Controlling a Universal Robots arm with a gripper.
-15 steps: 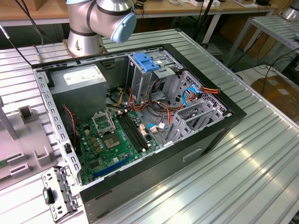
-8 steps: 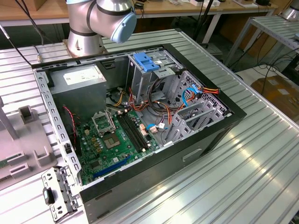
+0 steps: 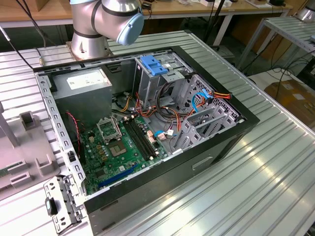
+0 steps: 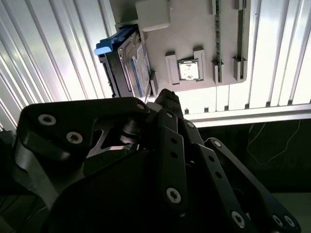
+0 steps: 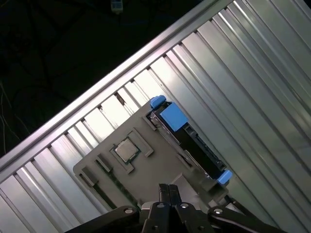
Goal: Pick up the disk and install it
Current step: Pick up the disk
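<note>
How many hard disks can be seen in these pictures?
1. The disk stands on edge in the grey holder, in both wrist views; the drive cage may hide more.

Exterior view: bright, even light from above. Soft shadows inside the case [image 3: 206, 164], pale sheen along the table [image 3: 266, 167] ribs.
Second wrist view: table burnt out to white beside the disk [image 4: 129, 63]. Gripper [image 4: 167, 97] underexposed, almost a black mass, soft-edged close to the lens.
First wrist view: striped glare on the ribs. Background past the table edge is black.
</note>
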